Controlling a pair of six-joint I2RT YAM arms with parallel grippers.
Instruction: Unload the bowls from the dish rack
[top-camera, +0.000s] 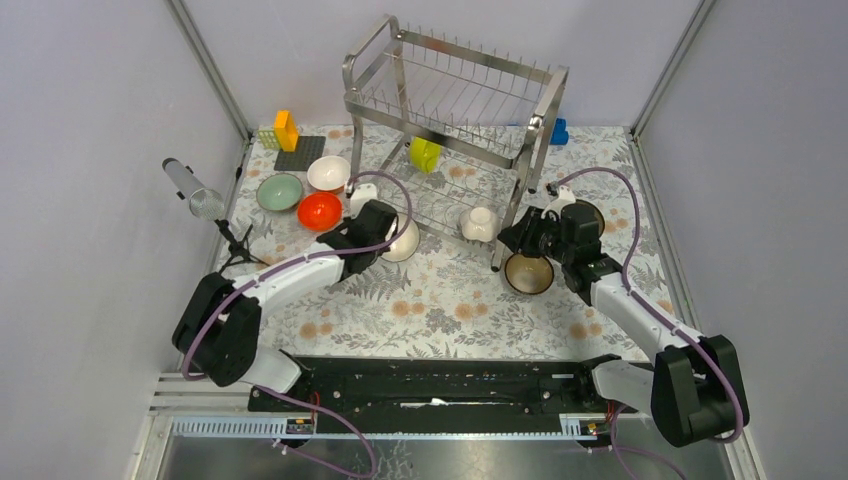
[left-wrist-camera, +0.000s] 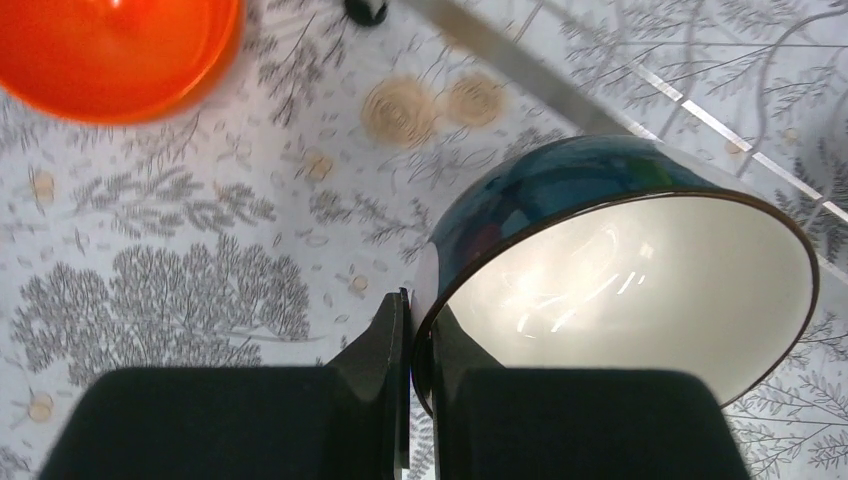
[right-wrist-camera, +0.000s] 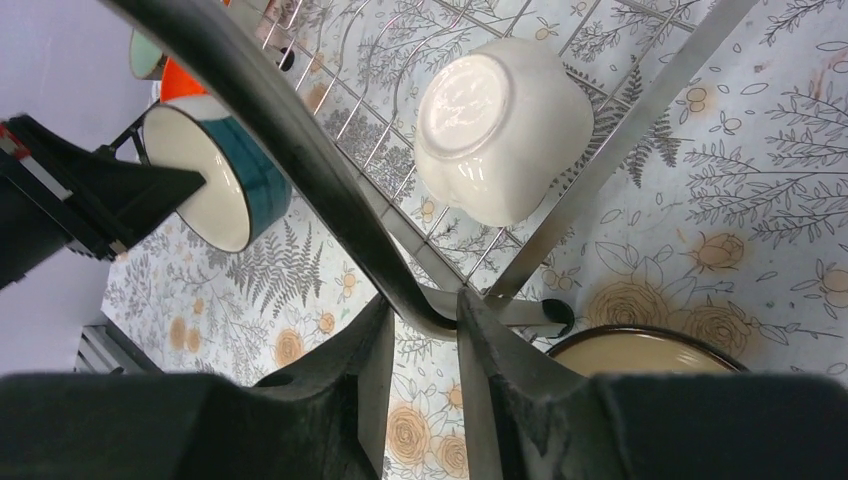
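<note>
The dish rack (top-camera: 541, 118) stands at the far side of the surface (top-camera: 440, 310), a yellow-green bowl (top-camera: 425, 154) and an upturned white bowl (right-wrist-camera: 495, 125) on its lower shelf. The left pincer (left-wrist-camera: 410, 340) is clenched on the rim of a blue bowl (left-wrist-camera: 540, 200) beside the rack. The right pincer (right-wrist-camera: 425, 330) straddles a rack bar (right-wrist-camera: 300, 130); I cannot tell whether it grips

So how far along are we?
Out on the table: pale green bowl, white bowl, orange-red bowl, brown-gold bowl. Left gripper holds the blue bowl. Still in the dish rack: yellow-green bowl, upturned cream bowl; right gripper straddles its rail.
</note>
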